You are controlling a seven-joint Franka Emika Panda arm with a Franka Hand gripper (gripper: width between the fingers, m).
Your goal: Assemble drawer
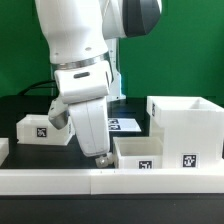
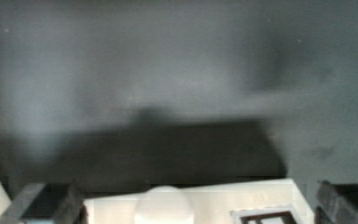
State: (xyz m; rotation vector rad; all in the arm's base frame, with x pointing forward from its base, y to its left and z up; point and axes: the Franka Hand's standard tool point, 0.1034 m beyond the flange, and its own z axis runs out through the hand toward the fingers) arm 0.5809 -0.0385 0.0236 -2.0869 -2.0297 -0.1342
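The large hollow white shell (image 1: pixel 185 122) stands at the exterior view's right, with a tag on its front. One shallow white tray (image 1: pixel 138 152) lies beside it, next to the front rail. The second tray (image 1: pixel 44 128) lies at the exterior view's left. My gripper (image 1: pixel 100 157) points down just beside the middle tray, low over the table. In the wrist view the gripper (image 2: pixel 194 206) is open, with its dark fingers (image 2: pixel 44 204) wide apart. Between them shows a white tray part (image 2: pixel 197 200) with a rounded bump and a tag corner. Nothing is held.
A long low white border rail (image 1: pixel 60 181) runs along the front edge. The marker board (image 1: pixel 126 124) lies flat behind the arm. The table (image 2: pixel 158 80) is black. A green backdrop stands behind.
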